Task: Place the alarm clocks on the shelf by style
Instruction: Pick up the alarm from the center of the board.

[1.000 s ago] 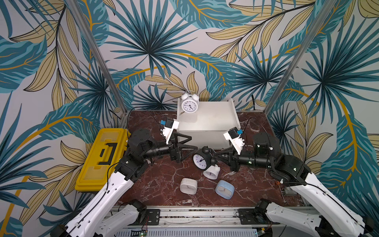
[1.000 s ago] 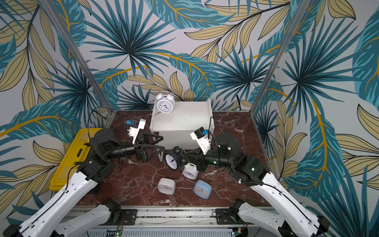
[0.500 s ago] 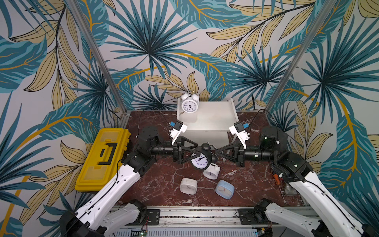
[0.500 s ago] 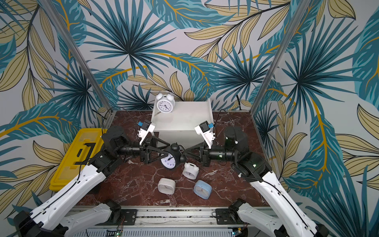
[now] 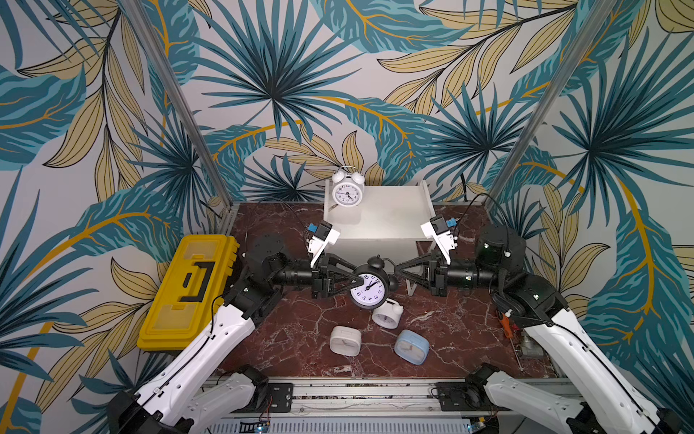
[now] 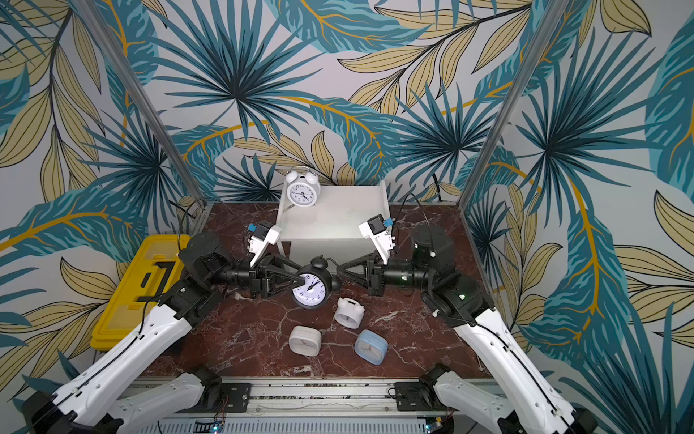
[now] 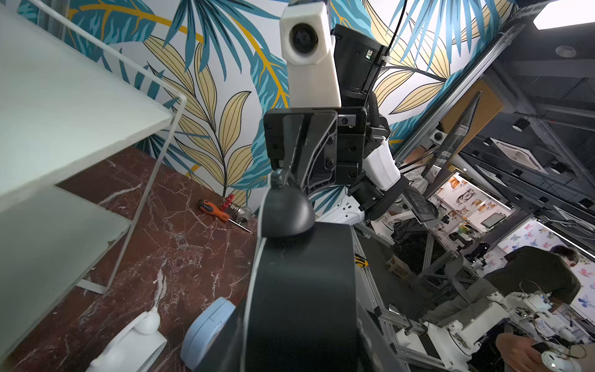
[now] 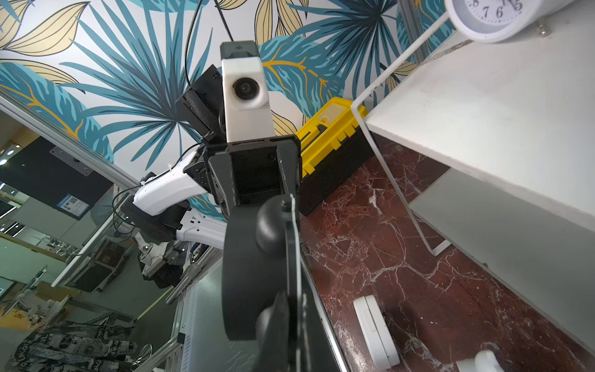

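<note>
- Black clock hangs between left gripper and right gripper.
- Left jaws clamp its rim; right jaws are pinched on its handle.
- Shelf stands just behind the fingers.

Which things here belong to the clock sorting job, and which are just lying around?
Part of the job: black twin-bell clock, white twin-bell clock on the shelf, second white twin-bell clock, white square clock, light-blue square clock.
Lying about: yellow toolbox, orange-handled screwdriver.
</note>
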Available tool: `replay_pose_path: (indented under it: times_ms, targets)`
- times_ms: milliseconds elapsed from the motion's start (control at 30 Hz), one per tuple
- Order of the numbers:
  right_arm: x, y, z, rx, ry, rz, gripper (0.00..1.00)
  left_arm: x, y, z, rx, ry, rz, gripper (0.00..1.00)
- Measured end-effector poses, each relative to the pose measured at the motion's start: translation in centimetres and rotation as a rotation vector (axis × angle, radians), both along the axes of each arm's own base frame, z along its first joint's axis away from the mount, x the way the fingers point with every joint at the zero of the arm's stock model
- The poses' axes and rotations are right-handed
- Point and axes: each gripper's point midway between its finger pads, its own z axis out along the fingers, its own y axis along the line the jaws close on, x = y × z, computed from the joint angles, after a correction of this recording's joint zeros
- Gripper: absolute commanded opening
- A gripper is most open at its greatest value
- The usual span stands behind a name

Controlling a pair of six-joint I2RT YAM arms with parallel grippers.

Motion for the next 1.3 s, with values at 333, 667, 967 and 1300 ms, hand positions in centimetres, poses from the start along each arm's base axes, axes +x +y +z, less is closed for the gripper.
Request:
replay_pose_path:
  times_ms: [333, 667, 967, 1300]
  targets:
    - [2.3, -0.5, -0.4, 0.149, 0.026, -0.189, 0.85, 5.0, 0.2, -0.2, -0.184, 0.075, 0.241, 0.20]
    - [3.8, 1.5, -0.3, 0.245, 0.083, -0.185, 0.80, 5.4, 0.5, 2.6, -0.314, 0.062, 0.244, 0.20]
    - [3.9, 3.0, 2.1, 0.261, 0.030, -0.115, 0.36, 5.6, 0.6, 2.8, -0.329, 0.087, 0.254, 0.25]
    - [3.1, 3.0, 3.5, 0.160, -0.013, -0.078, 0.15, 4.7, -0.2, 2.0, -0.250, 0.084, 0.187, 0.83]
